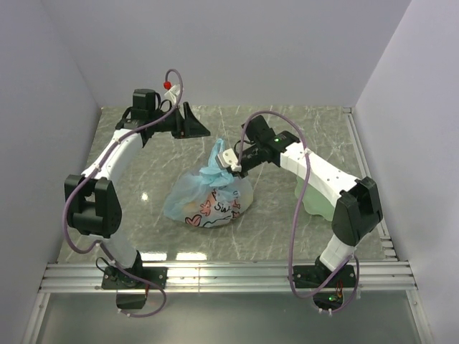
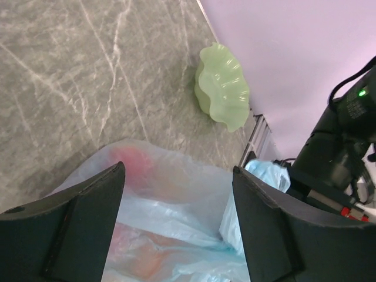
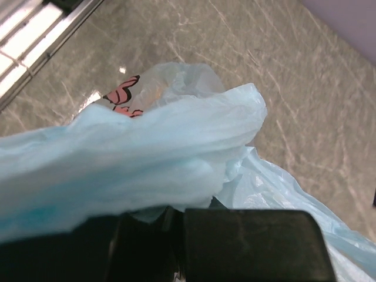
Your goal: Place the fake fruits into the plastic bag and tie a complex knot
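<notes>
Clenched on the bunched neck of the bag [image 1: 208, 202], my right hand [image 1: 233, 162] held the blue plastic pinched. My left hand [image 1: 188, 123] stood open and empty, apart from it toward the far side. The bag lay in the middle of the desk [image 1: 237, 240] with fruits [image 2: 130, 161] showing inside, so I judged loading done and the knot [image 1: 216, 170] in hand. Its body ran left to right; its neck pointed up and away. The next move, I judged, called for my left to catch a loose tail and pull against the right.
</notes>
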You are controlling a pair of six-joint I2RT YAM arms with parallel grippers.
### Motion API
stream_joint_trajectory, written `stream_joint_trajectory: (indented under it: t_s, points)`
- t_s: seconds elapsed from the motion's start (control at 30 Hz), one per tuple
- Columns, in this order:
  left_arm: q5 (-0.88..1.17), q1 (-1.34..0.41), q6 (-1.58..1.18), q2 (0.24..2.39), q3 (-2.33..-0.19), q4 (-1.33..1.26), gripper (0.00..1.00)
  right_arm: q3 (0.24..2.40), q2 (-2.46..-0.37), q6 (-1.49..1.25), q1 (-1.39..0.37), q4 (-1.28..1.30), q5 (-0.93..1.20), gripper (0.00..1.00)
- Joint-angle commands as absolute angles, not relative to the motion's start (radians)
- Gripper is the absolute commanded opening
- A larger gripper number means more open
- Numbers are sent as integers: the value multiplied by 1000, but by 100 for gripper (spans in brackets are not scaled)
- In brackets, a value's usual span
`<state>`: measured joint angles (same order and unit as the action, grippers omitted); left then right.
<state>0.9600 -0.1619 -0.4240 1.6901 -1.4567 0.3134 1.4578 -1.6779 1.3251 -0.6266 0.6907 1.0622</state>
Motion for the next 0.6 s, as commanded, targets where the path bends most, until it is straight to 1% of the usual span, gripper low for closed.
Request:
stream_joint_trajectory:
  t_s: [0.0,0.1,0.2,0.33,0.57]
  points:
    - [1031,-167,-503,1677,-1444,186,80,1492,-1644,1462,-638,781,1074,0]
    - [1084,-172,-535,1657,-1420,88,81,1511,-1657,1482,-640,813,1075,0]
    - [1123,-187,-529,1655,-1436,80,81,1513,-1664,1474,-641,816,1075,0]
    - [1137,-235,-453,1674,-1480,179,80,1516,-1666,1470,-641,818,1072,0]
    - [1158,-262,-374,1710,-1549,294,79,1523,-1675,1476,-641,833,1065,0]
